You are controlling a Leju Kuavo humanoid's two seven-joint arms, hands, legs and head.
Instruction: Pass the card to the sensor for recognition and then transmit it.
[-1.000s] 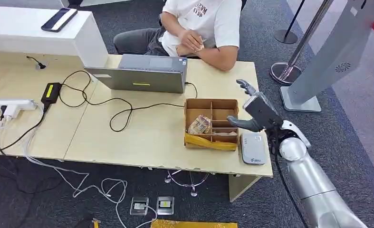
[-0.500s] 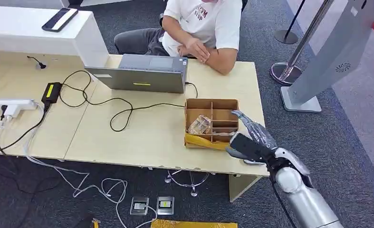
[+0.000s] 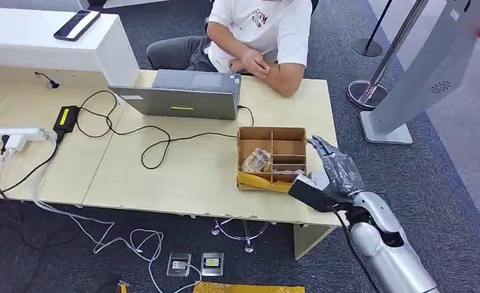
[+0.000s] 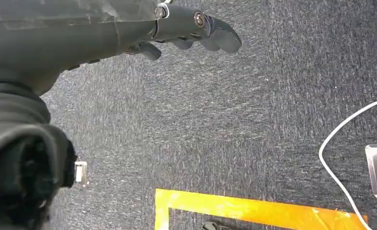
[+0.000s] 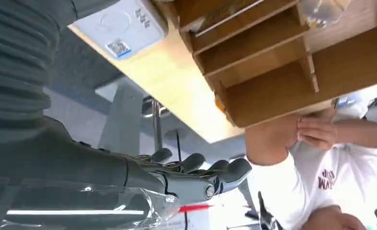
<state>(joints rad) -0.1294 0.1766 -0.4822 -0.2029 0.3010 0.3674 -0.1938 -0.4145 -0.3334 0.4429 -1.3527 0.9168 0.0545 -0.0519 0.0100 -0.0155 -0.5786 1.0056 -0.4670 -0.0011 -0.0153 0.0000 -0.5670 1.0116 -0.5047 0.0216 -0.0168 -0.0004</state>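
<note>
Right hand (image 3: 330, 177), fingers spread and holding nothing, is hovering over the sensor (image 5: 120, 26); reaching to eleven o'clock risks snagging the box (image 3: 271, 159).

Brown divided box (image 3: 272, 157), white sensor (image 5: 120, 25), pale wood table (image 3: 182, 177).

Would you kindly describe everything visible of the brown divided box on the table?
The divided box looks like brown cardboard, open-topped, split by thin partitions into several compartments. It sits flat near the table's right front edge. One left compartment holds a crinkled clear packet; yellow material lies along its front. The card reader lies beside it, and the right hand hovers over that side.
</note>
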